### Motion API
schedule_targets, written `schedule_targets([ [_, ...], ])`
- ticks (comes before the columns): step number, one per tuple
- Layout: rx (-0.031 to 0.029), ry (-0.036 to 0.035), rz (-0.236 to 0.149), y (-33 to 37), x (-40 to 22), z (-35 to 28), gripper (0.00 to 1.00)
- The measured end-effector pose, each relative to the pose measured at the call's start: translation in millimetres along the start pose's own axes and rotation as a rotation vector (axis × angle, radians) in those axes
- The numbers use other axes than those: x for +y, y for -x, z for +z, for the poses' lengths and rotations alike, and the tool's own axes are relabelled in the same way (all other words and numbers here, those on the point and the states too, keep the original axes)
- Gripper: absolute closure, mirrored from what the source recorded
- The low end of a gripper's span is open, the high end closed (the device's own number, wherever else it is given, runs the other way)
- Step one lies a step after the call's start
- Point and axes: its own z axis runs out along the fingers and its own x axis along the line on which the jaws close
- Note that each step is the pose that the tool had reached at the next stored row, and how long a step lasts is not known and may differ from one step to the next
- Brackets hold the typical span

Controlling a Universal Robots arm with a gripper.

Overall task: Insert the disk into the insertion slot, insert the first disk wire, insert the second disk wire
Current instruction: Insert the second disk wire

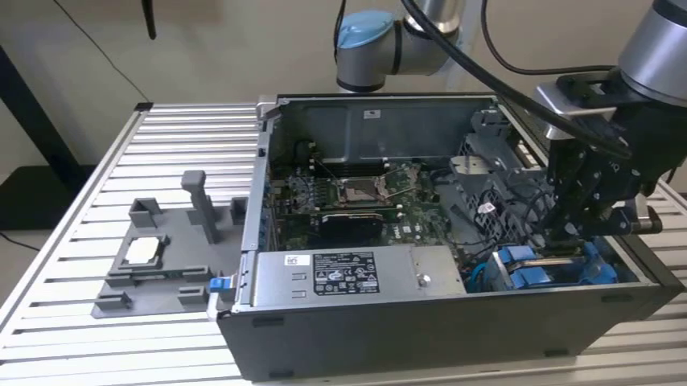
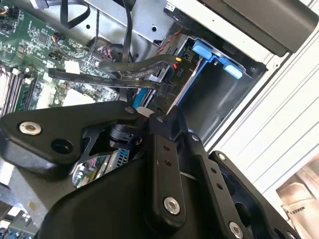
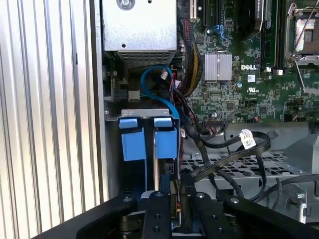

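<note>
The insertion slot (image 3: 149, 113) is a grey metal bay in the open computer case's near corner, on the exterior view's right (image 1: 558, 277). Blue carrier tabs (image 3: 164, 142) stand in it, also seen as blue tabs (image 2: 204, 50) in the second wrist view. The disk's silver body is hidden. My gripper (image 1: 565, 237) hangs low inside the case, right over the bay. Its fingers (image 2: 164, 149) are close together on the black connector of a flat disk wire (image 2: 167, 90), held at the bay's mouth. In the first wrist view the gripper (image 3: 177, 201) sits just behind the blue tabs.
A grey power supply box (image 1: 333, 273) with a white label lies along the case front. The motherboard (image 3: 249, 74) and loose black cables (image 3: 234, 144) crowd the space beside the bay. A grey fixture with posts (image 1: 161, 257) stands on the slatted table (image 1: 64, 338).
</note>
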Motion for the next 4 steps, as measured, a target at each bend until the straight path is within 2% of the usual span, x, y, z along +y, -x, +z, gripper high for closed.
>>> schedule_targets([
  [4, 0.0002, 0.0003, 0.000, 0.0, 0.0, -0.1, 0.76],
])
